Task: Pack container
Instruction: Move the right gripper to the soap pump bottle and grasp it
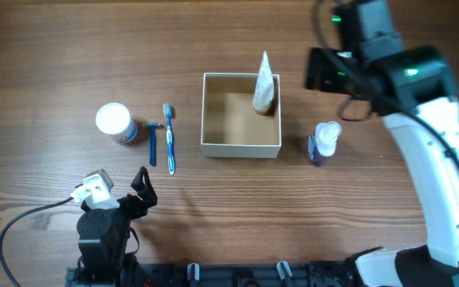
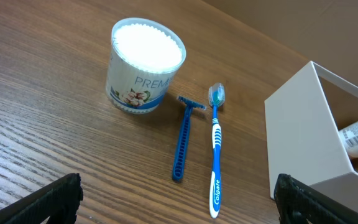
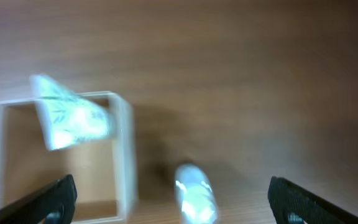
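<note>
The container (image 1: 241, 148) is a square white-walled box with a tan inside, at the table's middle. A white tube (image 1: 264, 84) leans in its far right corner and shows blurred in the right wrist view (image 3: 70, 118). A round white-lidded jar (image 1: 115, 122), a blue razor (image 1: 152, 142) and a blue toothbrush (image 1: 169, 137) lie left of the box. A small clear bottle (image 1: 323, 142) stands to its right. My left gripper (image 2: 176, 199) is open and empty, near the front edge, short of the toothbrush (image 2: 215, 149). My right gripper (image 3: 173, 199) is open and empty, high above the bottle (image 3: 194, 194).
In the left wrist view the jar (image 2: 145, 65) and the razor (image 2: 184, 137) lie ahead, and the box's white wall (image 2: 297, 134) is at the right. The right arm's white links (image 1: 445, 175) hang over the table's right side.
</note>
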Motion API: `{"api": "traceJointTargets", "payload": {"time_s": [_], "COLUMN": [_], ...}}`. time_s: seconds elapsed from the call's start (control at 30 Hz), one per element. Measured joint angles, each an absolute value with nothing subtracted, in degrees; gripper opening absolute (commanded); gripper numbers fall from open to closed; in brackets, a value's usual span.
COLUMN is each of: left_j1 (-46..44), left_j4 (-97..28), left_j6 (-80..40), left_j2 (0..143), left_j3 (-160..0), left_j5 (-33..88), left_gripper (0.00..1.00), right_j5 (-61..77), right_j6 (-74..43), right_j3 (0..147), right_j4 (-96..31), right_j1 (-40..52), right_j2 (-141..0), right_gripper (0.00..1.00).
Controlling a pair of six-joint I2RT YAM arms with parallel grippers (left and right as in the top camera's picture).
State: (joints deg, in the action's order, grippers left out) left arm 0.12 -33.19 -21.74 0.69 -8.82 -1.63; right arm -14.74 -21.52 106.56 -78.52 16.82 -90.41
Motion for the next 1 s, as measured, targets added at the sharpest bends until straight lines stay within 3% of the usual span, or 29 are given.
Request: {"api": "traceJointTargets", "payload": {"time_s": [0.13, 0.3, 0.53, 0.77, 0.9, 1.0], "left_j1": [0.12, 0.1, 0.12, 0.12, 0.12, 0.1], "left_j4": [-33.19, -33.19, -33.19, -33.19, -33.19, -33.19], "left_j6": [-21.74, -21.74, -21.74, -21.74, -21.74, -21.74], "left_j2": [0.69, 0.69, 0.69, 0.69, 0.69, 0.69], "left_j3": [-8.82, -8.82, -8.82, -8.82, -8.82, -8.82], "left_j5": [-1.63, -1.63, -1.63, -1.63, -1.63, -1.63], "left_gripper": [1.0, 1.0, 1.0, 1.0, 1.0, 1.0], "right_j5": [-11.6, -8.14, -4.32, -3.14, -2.07, -1.87], "right_j6": [-21.69, -21.82, -20.08, -19.66, -19.59, -19.68], "right_j3": [103.31, 92.25, 76.75, 73.78, 73.6, 73.1], "right_j4": [-83.09, -78.48, -68.84, -64.77, -63.57, -61.98], "right_j1": [11.6, 11.29, 11.31, 11.29, 11.31, 11.31], "right_j2": [-91.26, -91.7, -91.94, -91.94, -91.94, -91.94], "right_gripper": [1.0, 0.98, 0.81, 0.62, 0.68, 0.63]}}
